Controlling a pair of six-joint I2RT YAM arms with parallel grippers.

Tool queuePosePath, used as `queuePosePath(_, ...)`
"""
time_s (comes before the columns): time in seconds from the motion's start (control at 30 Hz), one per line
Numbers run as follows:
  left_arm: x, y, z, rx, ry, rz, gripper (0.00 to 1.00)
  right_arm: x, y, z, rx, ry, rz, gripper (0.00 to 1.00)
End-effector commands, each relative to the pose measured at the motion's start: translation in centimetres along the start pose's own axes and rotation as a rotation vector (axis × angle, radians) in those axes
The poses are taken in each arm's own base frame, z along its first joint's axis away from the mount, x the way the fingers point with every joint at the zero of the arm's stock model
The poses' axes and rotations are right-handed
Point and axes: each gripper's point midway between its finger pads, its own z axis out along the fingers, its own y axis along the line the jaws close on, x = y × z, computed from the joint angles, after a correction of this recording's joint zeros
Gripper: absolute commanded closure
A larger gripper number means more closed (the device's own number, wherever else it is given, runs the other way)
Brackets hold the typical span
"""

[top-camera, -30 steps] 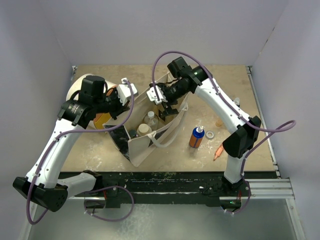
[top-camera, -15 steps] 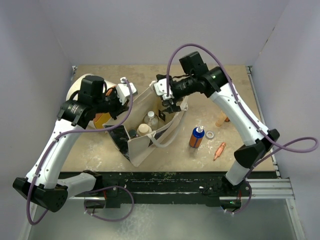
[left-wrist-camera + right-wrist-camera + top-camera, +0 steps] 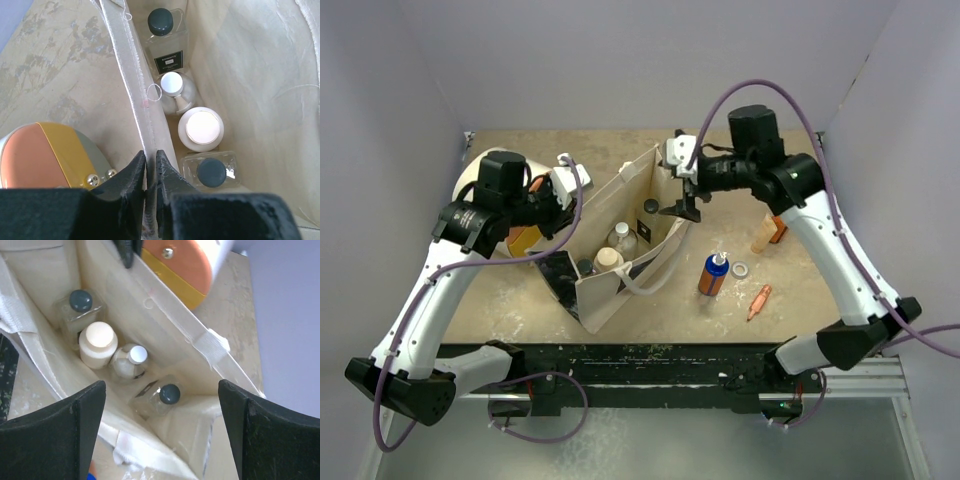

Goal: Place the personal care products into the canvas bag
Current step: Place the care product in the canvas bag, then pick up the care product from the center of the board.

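The cream canvas bag [image 3: 603, 297] stands open mid-table. Inside it are several personal care products: two clear bottles with black caps [image 3: 161, 21] [image 3: 211, 170], a white one with a tan cap [image 3: 201, 127] and a rounded one with a white cap [image 3: 171, 84]. My left gripper [image 3: 150, 162] is shut on the bag's left rim [image 3: 131, 75]. Above the bag's far right corner hangs my right gripper [image 3: 682, 193], open and holding nothing. An orange bottle with a blue top [image 3: 712, 274] and a beige tapered bottle [image 3: 765, 236] stand on the table right of the bag.
A big white drum with an orange end [image 3: 523, 238] lies against the bag's left side, under my left arm. A small orange item [image 3: 758, 301] and a white ring [image 3: 740, 269] lie near the orange bottle. Walls close in the table on three sides.
My right gripper has risen out of the bag and swung right and back, staying open. The left gripper still pinches the rim.
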Motion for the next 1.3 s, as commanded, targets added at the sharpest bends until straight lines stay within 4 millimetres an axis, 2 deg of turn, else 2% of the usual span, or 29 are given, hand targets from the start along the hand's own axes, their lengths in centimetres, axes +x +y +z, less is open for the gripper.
queuePosePath(0.0,-1.0,-0.4,-0.6,0.010,-0.052,-0.001,0.82,-2.1,-3.2,-4.7,0.237,-0.069,0.152,0.06)
queuePosePath(0.07,-1.1,-0.5,-0.7,0.014,-0.057,0.005,0.76,-1.4,-4.2,-7.0,0.337,-0.059,0.191,0.06)
queuePosePath(0.2,-1.5,-0.7,-0.9,0.023,-0.070,0.015,0.63,0.8,-4.4,-11.4,0.488,-0.031,0.267,0.05)
queuePosePath(0.4,-2.1,-0.8,-1.3,0.028,-0.085,0.010,0.45,5.0,-3.3,-17.2,0.715,0.072,0.404,0.04)
queuePosePath(0.57,-2.2,-0.7,-1.2,0.021,-0.088,-0.018,0.38,8.8,-1.7,-20.2,0.868,0.176,0.512,0.04)
queuePosePath(0.7,-2.7,-0.9,-1.6,0.029,-0.103,-0.027,0.32,11.3,0.0,-20.0,0.838,0.278,0.547,0.04)
queuePosePath(0.87,-3.2,-0.8,-2.2,0.010,-0.121,-0.023,0.17,12.0,4.0,-16.2,0.504,0.286,0.494,0.06)
queuePosePath(1.0,-3.4,-0.5,-2.7,-0.013,-0.113,-0.022,0.12,13.2,6.1,-13.8,0.325,0.299,0.502,0.10)
queuePosePath(1.17,-4.4,-0.1,-3.8,-0.043,-0.124,0.005,0.05,14.3,8.0,-10.1,0.205,0.353,0.441,0.09)
queuePosePath(1.27,-5.0,0.3,-4.5,-0.065,-0.130,0.038,0.02,15.4,8.6,-9.1,0.174,0.372,0.430,0.09)
